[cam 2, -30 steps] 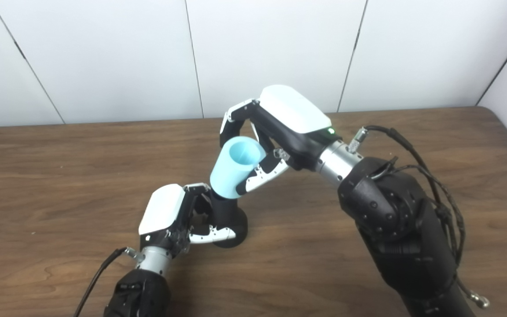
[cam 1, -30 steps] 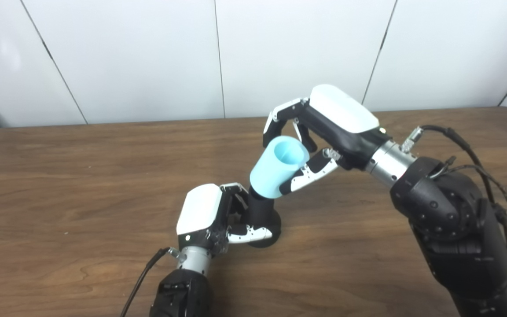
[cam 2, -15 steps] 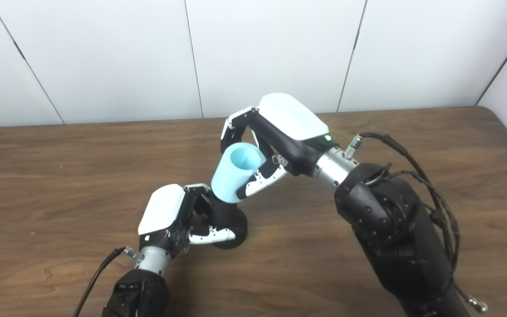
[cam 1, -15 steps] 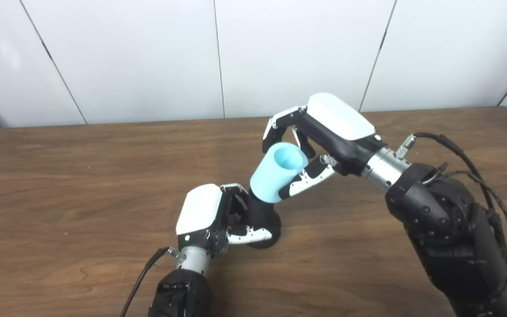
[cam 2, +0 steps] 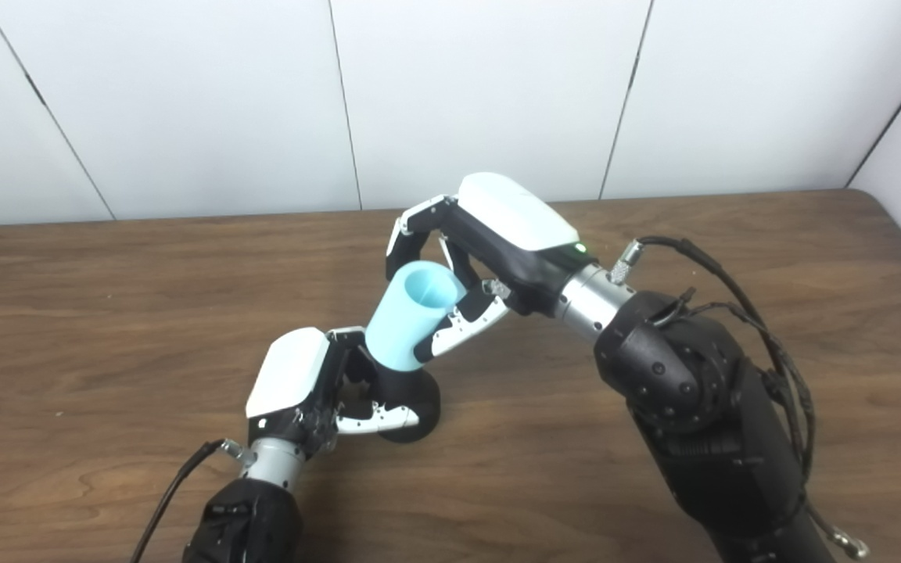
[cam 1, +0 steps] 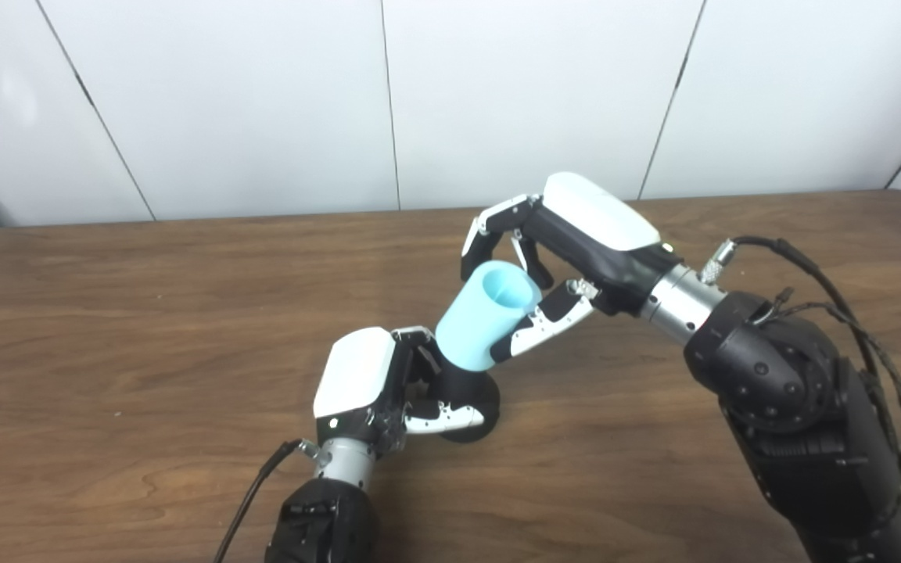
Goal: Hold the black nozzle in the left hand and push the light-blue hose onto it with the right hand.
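Blue hose point(cam 1: 486, 317) sits tilted over the nozzle point(cam 1: 470, 395), which stands on the table; left hand point(cam 1: 376, 383) grips the nozzle, right hand point(cam 1: 552, 266) clasps the hose. Seating looks partly done.

I see the nozzle point(cam 1: 468, 393) as a black piece with a wide round base resting on the worktop point(cam 1: 145, 313) and a neck rising from it. The hose point(cam 1: 488, 316) is a short light-blue tube, open end up, tilted toward the upper right, its lower end seated over the neck.
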You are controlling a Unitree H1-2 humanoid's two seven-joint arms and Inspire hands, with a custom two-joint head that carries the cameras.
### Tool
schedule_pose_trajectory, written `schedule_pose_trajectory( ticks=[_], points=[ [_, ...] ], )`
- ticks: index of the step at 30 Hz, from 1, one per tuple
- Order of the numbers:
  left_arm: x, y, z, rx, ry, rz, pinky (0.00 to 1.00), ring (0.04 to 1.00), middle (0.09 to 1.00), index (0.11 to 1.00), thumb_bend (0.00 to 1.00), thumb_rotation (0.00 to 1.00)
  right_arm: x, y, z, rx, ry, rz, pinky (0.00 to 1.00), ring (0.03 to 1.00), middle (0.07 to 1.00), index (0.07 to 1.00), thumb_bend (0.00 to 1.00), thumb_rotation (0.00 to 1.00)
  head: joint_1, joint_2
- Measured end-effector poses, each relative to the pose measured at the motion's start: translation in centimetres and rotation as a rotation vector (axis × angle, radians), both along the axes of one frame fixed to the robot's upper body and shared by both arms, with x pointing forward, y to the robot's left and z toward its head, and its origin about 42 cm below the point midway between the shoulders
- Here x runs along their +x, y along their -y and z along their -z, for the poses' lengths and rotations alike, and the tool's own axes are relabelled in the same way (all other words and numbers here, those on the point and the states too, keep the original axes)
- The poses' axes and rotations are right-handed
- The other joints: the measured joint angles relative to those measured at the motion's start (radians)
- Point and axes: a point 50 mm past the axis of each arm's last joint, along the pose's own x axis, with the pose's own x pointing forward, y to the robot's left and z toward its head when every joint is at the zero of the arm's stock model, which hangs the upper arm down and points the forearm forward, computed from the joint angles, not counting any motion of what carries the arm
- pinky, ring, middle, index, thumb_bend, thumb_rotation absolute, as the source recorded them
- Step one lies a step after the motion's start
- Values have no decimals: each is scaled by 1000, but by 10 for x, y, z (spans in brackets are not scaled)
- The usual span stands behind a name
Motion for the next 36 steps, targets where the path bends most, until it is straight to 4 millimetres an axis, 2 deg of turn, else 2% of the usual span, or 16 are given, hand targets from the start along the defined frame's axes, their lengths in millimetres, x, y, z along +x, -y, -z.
schedule_pose_trajectory(
  ticks=[3, 8, 11, 15, 23, 25, 28, 30, 32, 36],
  points=[
    [-1, 0, 1, -1, -1, -2, 437, 517, 467, 495, 526, 0, 1, 1, 0, 16, -18, 3, 194, 257, 499, 467, 531, 0, 6, 5],
    [-1, 0, 1, -2, -2, -3, 428, 513, 472, 493, 526, 0, 0, 2, 0, 28, -25, -5, 289, 367, 507, 461, 530, 0, 5, 6],
    [-1, 0, 1, -2, -1, -3, 421, 506, 459, 496, 526, 0, 0, 2, -1, 35, -28, -10, 251, 324, 507, 460, 530, 0, 5, 6],
    [-1, 0, 1, -3, 1, -2, 432, 523, 464, 496, 525, 0, 0, 1, 0, 33, -25, -9, 253, 302, 497, 468, 531, 0, 9, 11],
    [-2, 1, 1, 1, -1, 1, 434, 530, 469, 495, 526, 0, 3, -2, 9, 20, -35, 1, 347, 380, 492, 473, 531, 0, 11, 17],
    [-2, 1, 0, 0, 0, 2, 428, 524, 471, 494, 526, 0, 4, -2, 11, 18, -30, 1, 344, 378, 492, 473, 532, 0, 6, 21],
    [-2, 1, 0, 0, 0, -1, 430, 522, 469, 493, 526, 0, 5, -5, 13, 12, -13, -3, 442, 430, 488, 478, 532, 0, 6, 21],
    [-2, 1, 0, 0, 0, -3, 445, 535, 474, 492, 526, 0, 6, -7, 14, 7, -9, -2, 459, 437, 488, 477, 532, 0, 6, 23],
    [-2, 1, 0, 0, 1, -6, 447, 534, 475, 492, 526, 0, 8, -8, 14, 5, -10, -3, 469, 447, 491, 475, 532, 0, 6, 23],
    [-2, 0, 0, 1, 4, -10, 434, 533, 472, 493, 526, 0, 11, -10, 15, 1, -8, -7, 411, 414, 488, 477, 532, 0, 2, 25]
  ],
)
